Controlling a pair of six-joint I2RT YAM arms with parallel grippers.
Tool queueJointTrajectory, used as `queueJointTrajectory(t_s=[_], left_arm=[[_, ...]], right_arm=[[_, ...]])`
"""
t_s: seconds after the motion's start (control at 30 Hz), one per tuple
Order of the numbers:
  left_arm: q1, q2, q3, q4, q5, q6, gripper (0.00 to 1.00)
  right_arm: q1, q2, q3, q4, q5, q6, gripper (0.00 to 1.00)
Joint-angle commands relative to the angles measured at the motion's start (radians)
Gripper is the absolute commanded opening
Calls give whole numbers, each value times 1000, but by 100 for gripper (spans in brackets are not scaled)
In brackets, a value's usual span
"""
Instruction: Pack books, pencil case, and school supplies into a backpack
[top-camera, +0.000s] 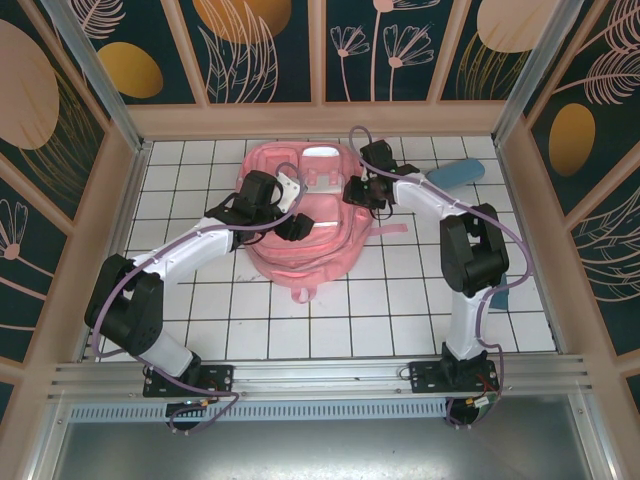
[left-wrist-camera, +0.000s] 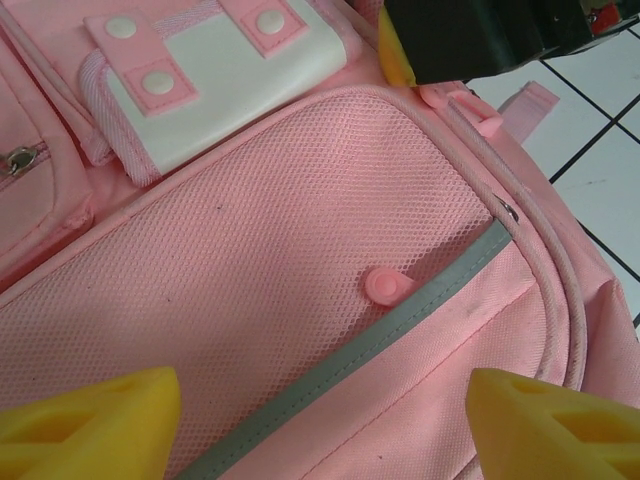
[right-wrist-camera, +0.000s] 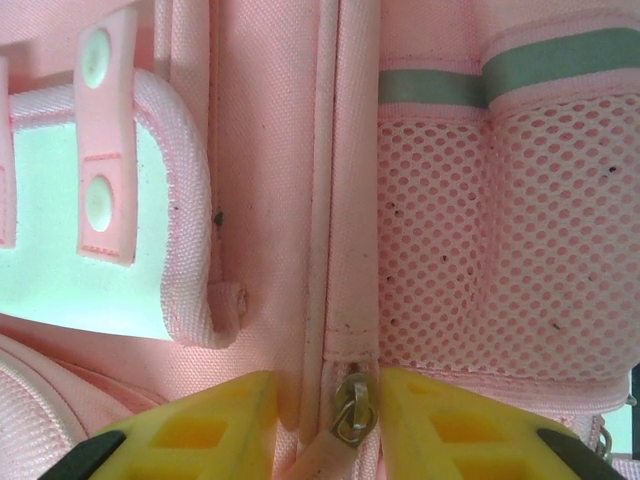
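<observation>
1. Locate the backpack (top-camera: 312, 258). It lies flat on the white tiled table (top-camera: 400, 300), in the far half, between the two arms.

2. Check the left gripper (left-wrist-camera: 322, 400). It hangs over the front of the backpack with its jaws spread wide and nothing between them. In the left wrist view, the mesh pocket (left-wrist-camera: 250, 250) lies directly under the gap. A grey reflective strip (left-wrist-camera: 400, 330) runs diagonally between the two yellow fingers (left-wrist-camera: 100, 420), with a small pink tab (left-wrist-camera: 385, 287) just beside it.

3. Check the right gripper (right-wrist-camera: 330, 385). It sits at the backpack's right side. Its yellow fingers stand close together, and a metal zipper pull (right-wrist-camera: 354, 405) lies in the narrow gap. The fingers do not yet clamp the pull.

4. Locate the pencil case (top-camera: 455, 172). It lies on the table to the right of the backpack, beyond the right gripper and apart from it.
</observation>
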Motion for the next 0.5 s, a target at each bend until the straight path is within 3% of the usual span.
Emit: queueJointTrajectory(t_s=[0.0, 0.3, 0.47], left_arm=[[5, 14, -11, 25, -4, 5, 75], [5, 17, -12, 25, -3, 3, 75], [5, 17, -13, 25, 0, 2, 75]], right_arm=[[6, -47, 3, -66, 25, -24, 33], [10, -77, -33, -54, -36, -39, 22], [9, -57, -39, -56, -39, -39, 30]])
